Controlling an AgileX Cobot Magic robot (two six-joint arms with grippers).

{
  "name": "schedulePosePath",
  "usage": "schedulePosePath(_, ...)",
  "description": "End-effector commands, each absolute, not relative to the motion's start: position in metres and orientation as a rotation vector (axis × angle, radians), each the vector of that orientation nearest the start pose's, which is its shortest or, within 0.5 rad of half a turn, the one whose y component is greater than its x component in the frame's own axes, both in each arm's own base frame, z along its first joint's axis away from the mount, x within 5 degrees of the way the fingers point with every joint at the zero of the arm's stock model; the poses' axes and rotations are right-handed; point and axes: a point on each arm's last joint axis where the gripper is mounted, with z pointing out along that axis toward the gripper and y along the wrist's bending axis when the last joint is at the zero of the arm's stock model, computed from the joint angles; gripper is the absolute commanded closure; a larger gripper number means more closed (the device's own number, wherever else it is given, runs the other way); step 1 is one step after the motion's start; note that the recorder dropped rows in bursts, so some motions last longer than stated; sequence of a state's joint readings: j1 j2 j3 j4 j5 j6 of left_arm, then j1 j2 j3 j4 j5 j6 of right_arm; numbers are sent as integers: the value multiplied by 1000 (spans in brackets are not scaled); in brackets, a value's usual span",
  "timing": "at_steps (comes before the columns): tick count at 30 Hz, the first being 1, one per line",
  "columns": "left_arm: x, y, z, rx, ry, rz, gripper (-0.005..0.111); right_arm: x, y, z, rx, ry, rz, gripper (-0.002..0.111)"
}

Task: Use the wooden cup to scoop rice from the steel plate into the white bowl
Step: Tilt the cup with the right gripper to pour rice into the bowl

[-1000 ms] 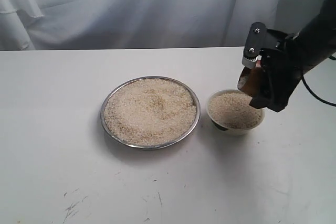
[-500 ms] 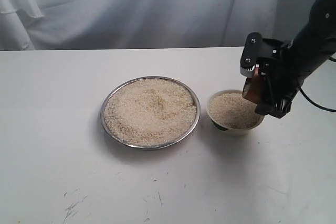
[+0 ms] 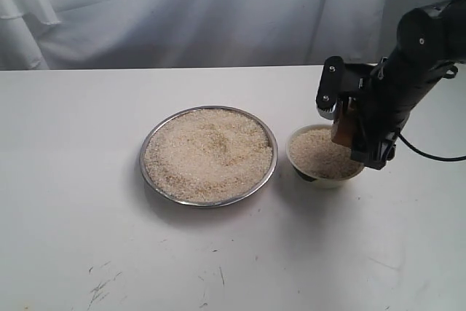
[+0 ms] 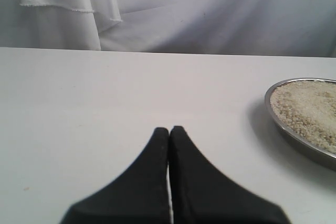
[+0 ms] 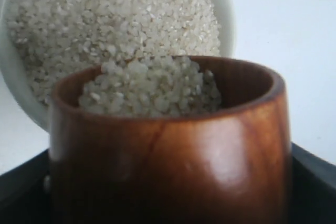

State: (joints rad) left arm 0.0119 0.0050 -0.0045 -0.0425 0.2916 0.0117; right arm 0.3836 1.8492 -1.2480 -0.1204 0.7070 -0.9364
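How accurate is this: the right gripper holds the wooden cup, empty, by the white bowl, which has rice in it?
Wrong in one respect: the wooden cup is not empty. The right wrist view shows rice heaped inside it. The right gripper does hold it by the white bowl, which has rice in it.

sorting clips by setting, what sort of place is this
Likely a lab test bench, not a kitchen: a scuffed white table, a draped white cloth backdrop, and a black robot arm at the white bowl.
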Motion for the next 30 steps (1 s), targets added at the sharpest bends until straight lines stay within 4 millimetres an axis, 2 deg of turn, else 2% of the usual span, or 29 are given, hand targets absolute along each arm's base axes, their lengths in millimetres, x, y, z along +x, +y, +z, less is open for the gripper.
schedulePosePath(1, 55, -1, 187, -30, 1768, -27, 107, 352, 141, 198, -1844, 2088, -408, 108)
schedulePosePath(10, 55, -1, 187, -30, 1768, -27, 107, 348, 156, 190, -1919, 2044, -525, 108)
schedulePosePath(23, 55, -1, 187, -30, 1768, -27, 107, 347, 152, 191, -1972, 2050, -622, 108)
schedulePosePath(30, 55, -1, 187, -30, 1768, -27, 107, 343, 156, 192, -2005, 2033, -687, 108)
